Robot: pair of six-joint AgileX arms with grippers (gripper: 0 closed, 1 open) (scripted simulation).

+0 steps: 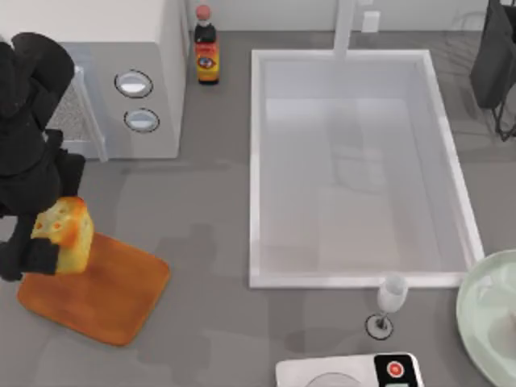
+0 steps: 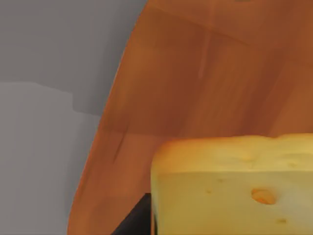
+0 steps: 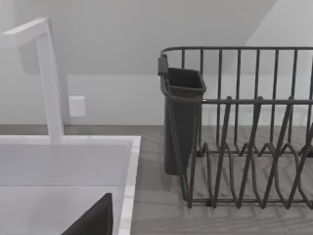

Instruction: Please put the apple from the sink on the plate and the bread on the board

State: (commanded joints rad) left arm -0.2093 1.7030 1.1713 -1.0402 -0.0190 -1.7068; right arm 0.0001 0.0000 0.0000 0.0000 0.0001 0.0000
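- From above, the left gripper point(image 1: 50, 242) is at the left side of the bench point(image 1: 210, 242), its jaws closed on the bread point(image 1: 64, 234), which sits over the left end of the board point(image 1: 101, 290).
- The top view cannot settle whether the bread touches the board or hangs just above it.
- The left wrist view brings the bread point(image 2: 234, 188) close: pale yellow face with small holes, toasted upper edge, and the board's point(image 2: 195, 83) wood grain spreading behind it, grey bench beside the board's curved edge. A dark bit of the gripper shows against the bread's lower corner.
- The sink point(image 1: 258, 169) takes the middle of the top view, its white faucet point(image 1: 345, 28) at the far rim.
- The plate point(image 1: 476, 318) lies at the right edge of the bench, near the sink's near right corner, with a wine glass point(image 1: 389, 302) just beside it and a white scale point(image 1: 347, 372) at the bottom edge.
- A sauce bottle point(image 1: 207, 48) stands left of the sink's far corner.
- The right arm point(image 1: 496, 56) is out of the top view; I cannot tell how its jaws stand.
- The right wrist view adds a dark wire dish rack point(image 3: 244, 127) with a cutlery cup, beside the sink's rim point(image 3: 129, 171) and faucet point(image 3: 49, 78).
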